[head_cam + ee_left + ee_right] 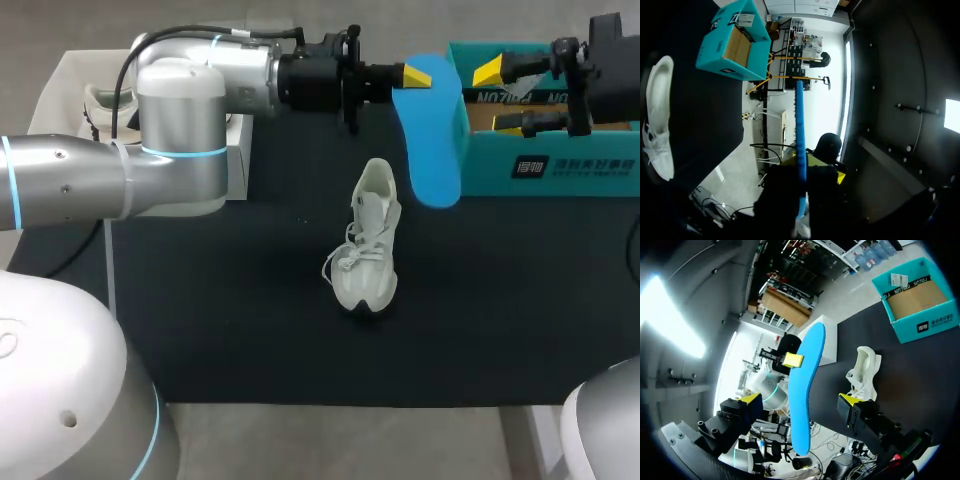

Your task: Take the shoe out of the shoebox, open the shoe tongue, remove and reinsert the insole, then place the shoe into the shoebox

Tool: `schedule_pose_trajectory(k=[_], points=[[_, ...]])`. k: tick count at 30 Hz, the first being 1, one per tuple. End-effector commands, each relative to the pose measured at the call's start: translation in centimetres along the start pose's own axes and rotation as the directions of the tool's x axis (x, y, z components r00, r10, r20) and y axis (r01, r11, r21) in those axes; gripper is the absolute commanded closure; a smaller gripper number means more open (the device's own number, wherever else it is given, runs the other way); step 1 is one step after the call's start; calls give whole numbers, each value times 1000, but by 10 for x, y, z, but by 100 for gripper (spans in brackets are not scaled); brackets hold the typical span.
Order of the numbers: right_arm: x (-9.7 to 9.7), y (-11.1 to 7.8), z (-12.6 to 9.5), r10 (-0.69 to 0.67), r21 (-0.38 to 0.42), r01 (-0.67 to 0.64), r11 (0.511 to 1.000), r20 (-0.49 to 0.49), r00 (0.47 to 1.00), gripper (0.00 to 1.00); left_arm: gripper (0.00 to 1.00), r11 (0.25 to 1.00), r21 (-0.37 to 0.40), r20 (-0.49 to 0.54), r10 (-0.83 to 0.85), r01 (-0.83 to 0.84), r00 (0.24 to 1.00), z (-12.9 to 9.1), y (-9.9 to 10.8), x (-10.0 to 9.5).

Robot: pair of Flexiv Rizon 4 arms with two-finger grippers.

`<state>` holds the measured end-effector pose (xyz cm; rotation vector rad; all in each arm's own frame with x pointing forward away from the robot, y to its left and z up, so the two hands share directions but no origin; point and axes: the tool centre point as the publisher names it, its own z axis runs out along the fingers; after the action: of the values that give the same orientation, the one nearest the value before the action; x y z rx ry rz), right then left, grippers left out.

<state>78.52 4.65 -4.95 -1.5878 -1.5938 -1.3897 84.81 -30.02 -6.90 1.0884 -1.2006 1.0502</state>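
Observation:
A white shoe (370, 240) lies on the black mat (250, 320), toe toward the front edge, laces loose. Above and behind it hangs a blue insole (430, 130), with my left gripper (418, 76) shut on its upper end. The left wrist view shows the insole (800, 145) edge-on between the closed fingers of my left gripper (801, 167). My right gripper (502, 97) stands open over the teal shoebox (560, 165), just right of the insole. Seen from the right wrist, the insole (805, 390) hangs ahead of my right gripper (800, 400), untouched by its fingers, with the shoe (862, 367) beyond.
A white box (70, 75) holding another shoe (100, 108) stands at the back left, behind my left arm. The teal shoebox (735, 45) is open with nothing inside. Bare mat lies in front of the shoe and to both sides of it.

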Motion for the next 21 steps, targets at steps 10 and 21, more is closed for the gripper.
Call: schedule_pose_trajectory(k=[10,21], points=[[-11,20,-6,27,128,21,992,-364,931,0,100,1000,-2,1,0,0,1000,0,-1,0],[-13,26,-11,28,143,16,990,-301,953,0,100,1000,-2,1,0,0,1000,0,-1,0]])
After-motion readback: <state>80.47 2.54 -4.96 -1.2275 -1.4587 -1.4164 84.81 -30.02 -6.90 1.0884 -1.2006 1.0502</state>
